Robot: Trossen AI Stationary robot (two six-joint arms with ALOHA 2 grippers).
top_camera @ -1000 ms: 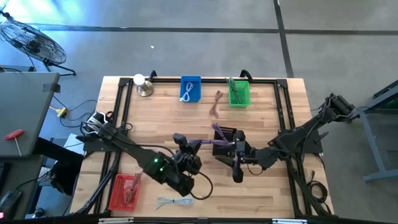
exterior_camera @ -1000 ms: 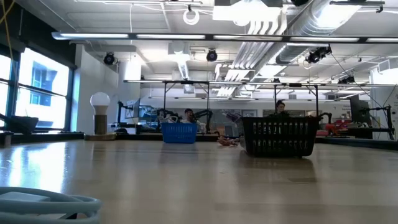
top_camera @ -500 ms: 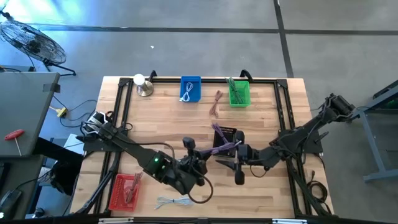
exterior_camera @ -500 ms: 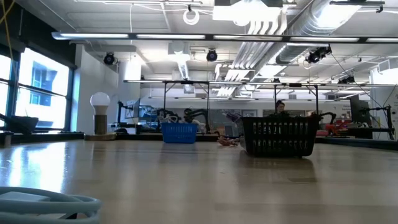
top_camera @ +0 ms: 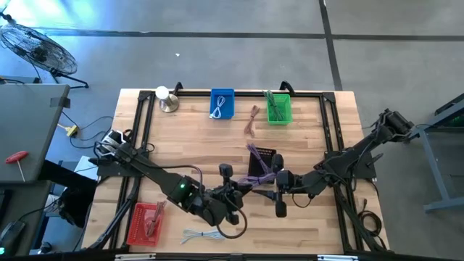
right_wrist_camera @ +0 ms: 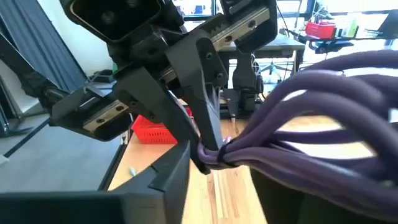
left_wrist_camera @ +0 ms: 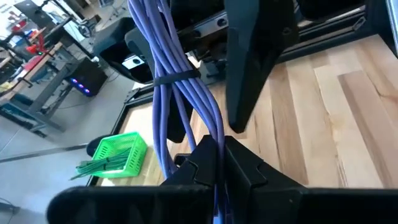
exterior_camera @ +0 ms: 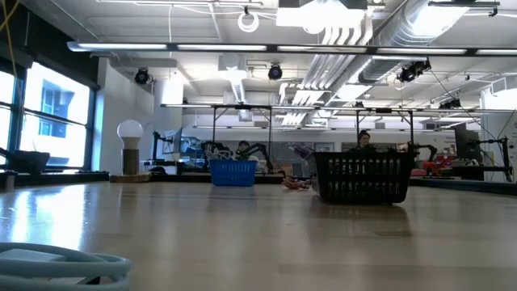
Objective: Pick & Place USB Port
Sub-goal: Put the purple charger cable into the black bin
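The left end effector clasps one purple cable bundle (top_camera: 255,181); the right is still open around it.

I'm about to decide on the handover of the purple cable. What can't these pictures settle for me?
- High view: whether the right tool grips the purple cable bundle; too small, arms overlap.
- Right wrist view: the bundle runs out of the frame, hiding the cable's ends.
- Left wrist view: the cable's ends are cut off by the frame; the left tool is shut on it.
- Low view: neither arm shows; the black basket hides its contents.

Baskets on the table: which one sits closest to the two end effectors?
The black basket, mid-table beside both arms; the blue, green and red baskets sit at the edges.
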